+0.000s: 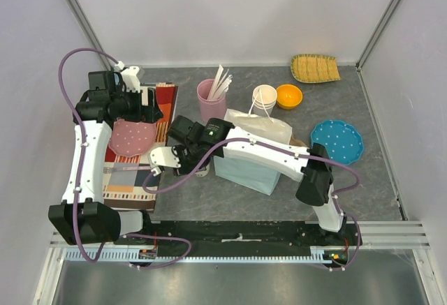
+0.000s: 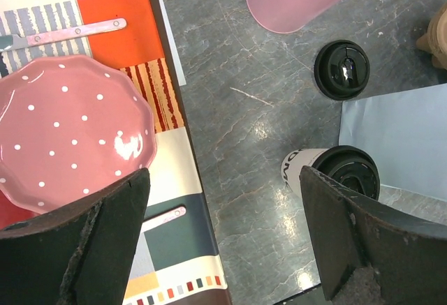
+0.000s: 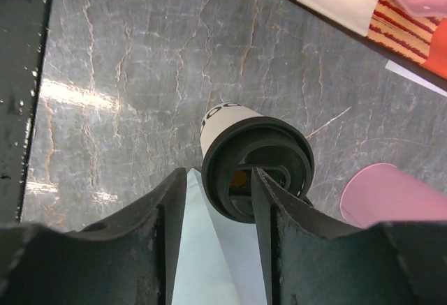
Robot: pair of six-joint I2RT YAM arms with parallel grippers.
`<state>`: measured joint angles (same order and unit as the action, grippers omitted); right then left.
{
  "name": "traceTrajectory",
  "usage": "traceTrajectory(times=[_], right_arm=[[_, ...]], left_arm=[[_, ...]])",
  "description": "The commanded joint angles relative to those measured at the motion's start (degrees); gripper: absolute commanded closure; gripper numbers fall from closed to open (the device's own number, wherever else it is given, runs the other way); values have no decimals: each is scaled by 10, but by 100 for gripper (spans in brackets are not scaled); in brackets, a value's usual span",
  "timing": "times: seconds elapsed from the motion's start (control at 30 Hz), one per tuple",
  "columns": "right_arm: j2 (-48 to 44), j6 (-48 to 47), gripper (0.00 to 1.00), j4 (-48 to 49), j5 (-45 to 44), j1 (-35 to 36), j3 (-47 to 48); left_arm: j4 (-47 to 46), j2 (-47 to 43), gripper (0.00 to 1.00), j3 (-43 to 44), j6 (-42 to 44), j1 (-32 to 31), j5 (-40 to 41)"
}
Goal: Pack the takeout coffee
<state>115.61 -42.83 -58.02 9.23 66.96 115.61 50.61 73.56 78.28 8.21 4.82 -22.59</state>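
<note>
Left of the pale blue bag (image 1: 241,171): takeout coffee (image 2: 334,172), just beside the bag's near-left corner, on the grey table (image 1: 349,186).
Coffee axis: the long axis looks vertical, with the round black lid on top and the white wall with dark lettering below; the cup stands on its base.
Right gripper (image 3: 218,232): above the coffee, fingers parted by a narrow gap and pinching nothing; one finger crosses in front of the lid, and the bag's edge shows in the gap.
Left gripper (image 2: 223,249): farther left of the bag, fingers spread wide with nothing held, over the edge of the striped placemat (image 2: 171,179).
Bag contents: cannot tell; the right arm crosses its top.
Pink tumbler (image 1: 209,101): behind the bag, upright, holding white sticks (image 1: 222,82).
Loose black lid (image 2: 341,70): flat on the table between tumbler and coffee.
Stacked white cups (image 1: 264,100): behind the bag, lidless.
Orange bowl (image 1: 289,96): behind the bag, just right of the cups.
Pink dotted plate (image 2: 70,130): left of the bag, on the placemat.
</note>
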Motion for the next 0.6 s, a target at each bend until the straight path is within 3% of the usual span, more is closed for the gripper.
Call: traceTrajectory(times=[0.0,0.13,0.57], right_arm=[[22,-9,53,7,-22,-10,-1],[35,6,52,16,-61,-10,7],[17,27,54,16,-46,-10,-47]], left_arm=[[-23,1,6,-2,26,3,-5],[-22,4,7,-4,29,4,-18],[-17,17,8,9,29,5,-40]])
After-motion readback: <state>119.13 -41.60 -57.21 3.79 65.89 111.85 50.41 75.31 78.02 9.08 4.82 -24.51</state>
